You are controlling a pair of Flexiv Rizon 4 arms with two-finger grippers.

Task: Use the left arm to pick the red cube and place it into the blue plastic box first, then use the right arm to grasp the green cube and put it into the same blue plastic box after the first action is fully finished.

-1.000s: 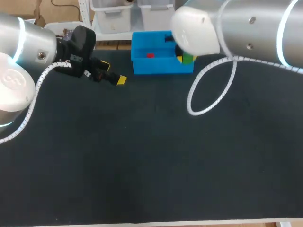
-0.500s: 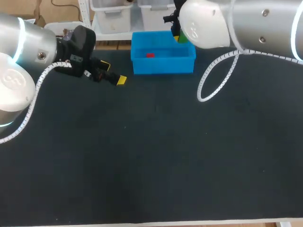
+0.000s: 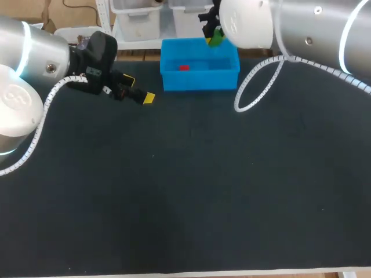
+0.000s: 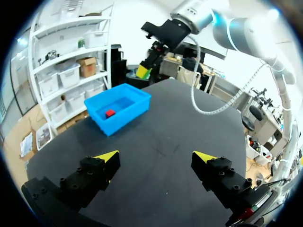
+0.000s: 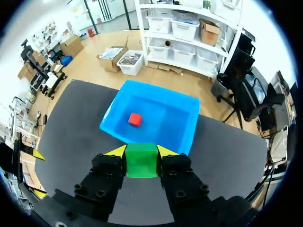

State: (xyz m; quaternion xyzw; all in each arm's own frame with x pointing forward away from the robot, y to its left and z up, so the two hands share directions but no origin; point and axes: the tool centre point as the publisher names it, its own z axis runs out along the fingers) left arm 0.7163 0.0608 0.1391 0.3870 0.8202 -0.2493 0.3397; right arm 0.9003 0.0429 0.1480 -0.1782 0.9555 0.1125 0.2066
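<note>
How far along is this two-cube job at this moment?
Done: the red cube lies inside the blue box, and the left claw is open, off to the box's side. In hand: the right claw is shut on the green cube, raised near the box's rim. Left: lowering and releasing it inside.

Red cube (image 3: 184, 68) inside blue box (image 3: 200, 81)

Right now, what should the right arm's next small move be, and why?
Probably ease the right gripper forward over the blue box. It is shut on the green cube, held high, with the box mostly ahead of its fingers; the red cube lies inside, so step one looks done.
</note>
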